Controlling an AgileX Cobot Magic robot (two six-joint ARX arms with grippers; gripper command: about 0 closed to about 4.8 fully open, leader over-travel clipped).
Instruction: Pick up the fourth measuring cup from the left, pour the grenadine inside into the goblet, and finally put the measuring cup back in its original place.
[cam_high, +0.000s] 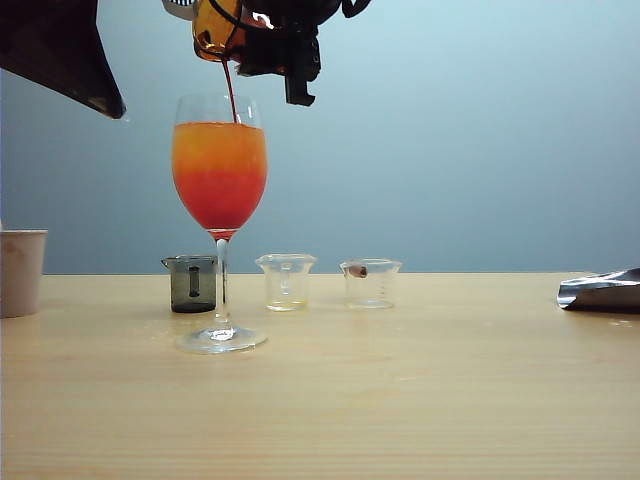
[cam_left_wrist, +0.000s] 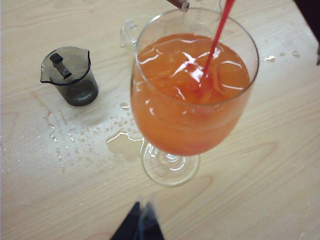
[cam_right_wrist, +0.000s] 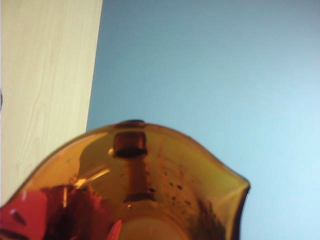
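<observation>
The fourth measuring cup (cam_high: 215, 28), amber-brown, hangs tipped over above the goblet (cam_high: 220, 180), held by the right claw (cam_high: 285, 50) at the top of the exterior view. From its lip a thin red stream of grenadine (cam_high: 232, 98) falls into the goblet's bowl; in the left wrist view the stream (cam_left_wrist: 216, 42) strikes the orange drink near the middle. The right wrist view looks into the tilted cup (cam_right_wrist: 150, 185), its inner wall speckled with drops and red liquid (cam_right_wrist: 30, 210) pooled on the low side. The goblet stands upright on the desk (cam_high: 400, 400), nearly full, orange on top and shading to red toward the stem.

Behind the goblet's stem, a smoky grey cup (cam_high: 191, 283) stands just to the left, with two clear cups (cam_high: 286, 281) (cam_high: 370, 283) in a row to the right. Spilled drops (cam_left_wrist: 120, 137) wet the desk beside the goblet's foot. A paper cup (cam_high: 20, 272) sits at the far left edge, a crumpled foil piece (cam_high: 600, 291) at the far right.

The left claw (cam_left_wrist: 139, 225) hovers to the left of the goblet; only dark fingertips show, so I cannot tell its spread.
</observation>
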